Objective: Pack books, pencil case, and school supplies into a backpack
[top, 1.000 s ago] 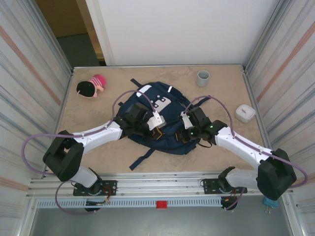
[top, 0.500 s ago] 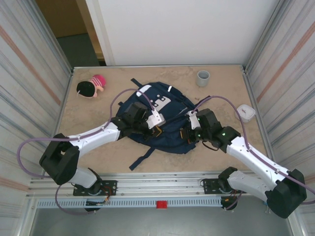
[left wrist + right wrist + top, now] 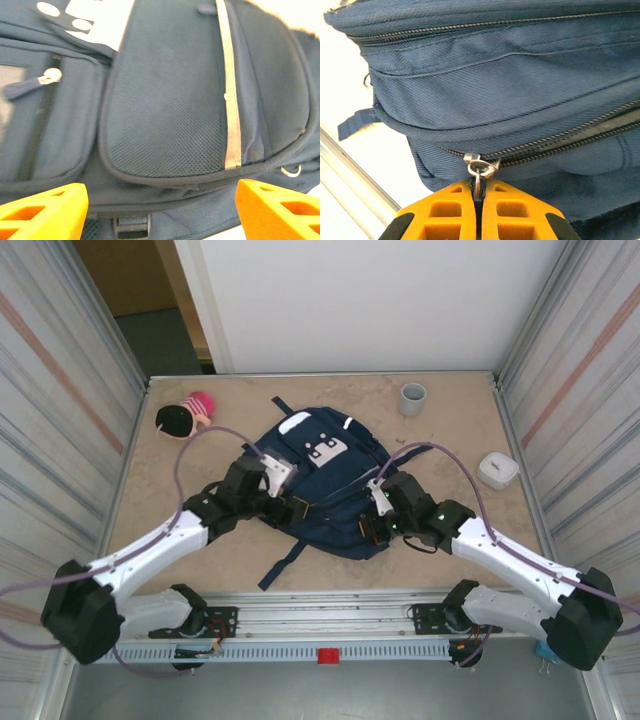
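While one gripper pinches, the other is spread wide

The backpack [image 3: 325, 475] lies flat in the middle of the table [image 3: 450, 430]. The right gripper [image 3: 477, 200] has its orange fingers pressed together on a little metal zipper pull [image 3: 480, 167] at the bag's near right edge. The left gripper [image 3: 160, 200] has its fingers far apart by a mesh pocket [image 3: 165, 115], holding nothing. A grey cup [image 3: 413, 398] stands behind the bag.

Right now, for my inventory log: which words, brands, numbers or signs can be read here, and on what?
No readable text.
On the backpack, the white patch bears small dark marks, no letters.
The grey cup and white box look plain; any print is too small to tell.
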